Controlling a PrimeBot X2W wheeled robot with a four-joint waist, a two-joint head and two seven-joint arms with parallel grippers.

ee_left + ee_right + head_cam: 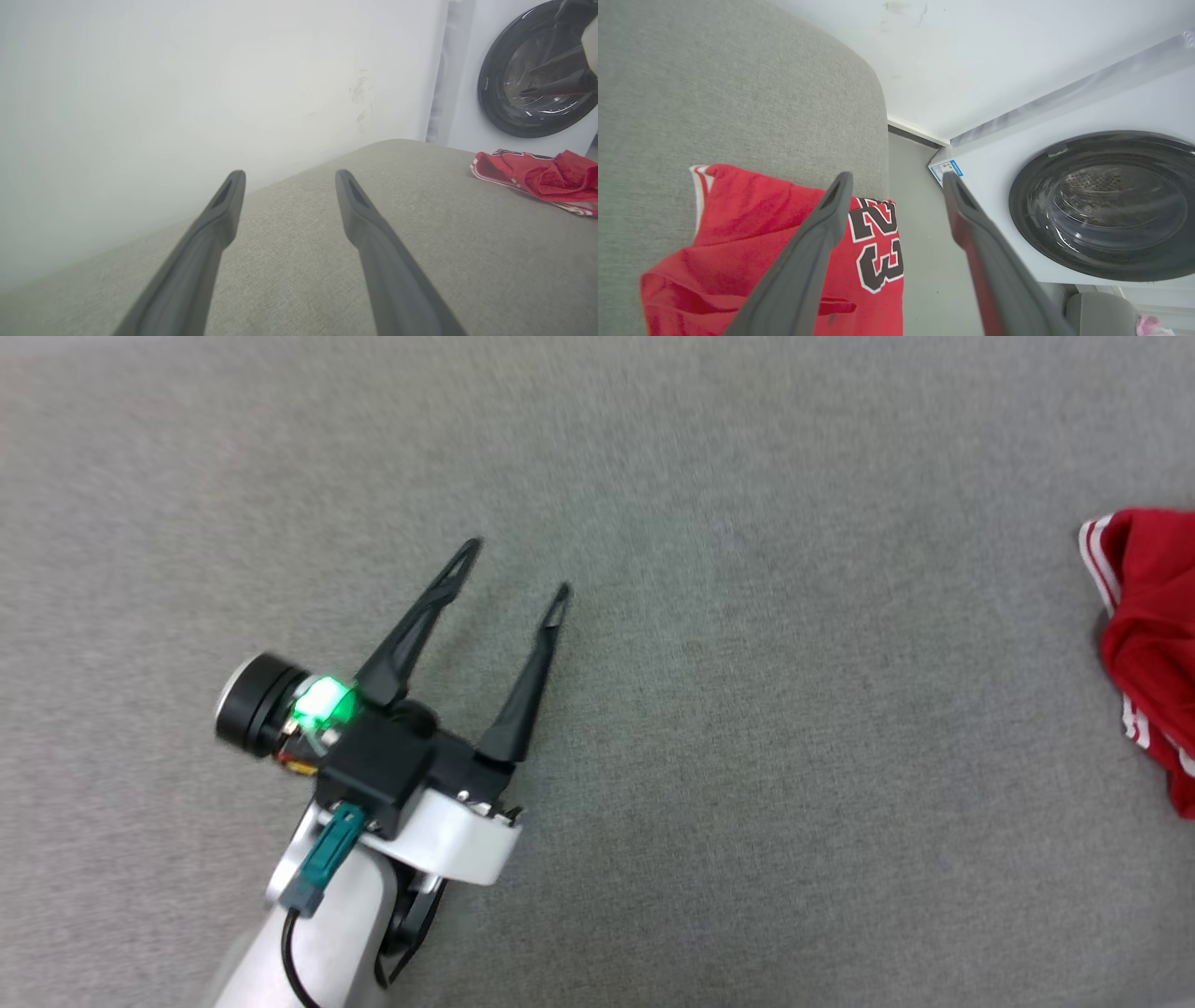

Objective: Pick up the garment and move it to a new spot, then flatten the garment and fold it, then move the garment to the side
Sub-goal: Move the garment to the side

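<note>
The left claw [517, 567] stands with its two dark fingers spread apart and nothing between them, hovering over bare grey cushion [747, 756]. A green light [322, 702] glows on the wrist just behind it, and a dark cable runs down the pale forearm. In the left wrist view the same claw [288, 174] points across the cushion [327, 261] toward a white wall [187, 93].

The right claw [897, 176] is also spread wide and grips nothing. Its left finger crosses in front of the garment [761, 242], and its right finger, whose inner face picks up a red tint, crosses in front of the floor [920, 210] and the washing machine [1101, 205]. Whether the fingers touch the cloth cannot be told.

The garment lies crumpled on the cushion, well apart from the left claw. In the head view it sits at the far right edge [1153, 616], cut off by the frame, with red-and-white striped trim [1097, 560] along its upper left. In the left wrist view it lies as a low bunched heap [537, 179] near the cushion's far end. From the right wrist, a black "23" outlined in white [878, 242] shows on the red cloth at the cushion's edge, beside the strip of grey floor.

Beyond the floor stands the white washing machine, with its dark round door and a small label [945, 169] on its near corner.
</note>
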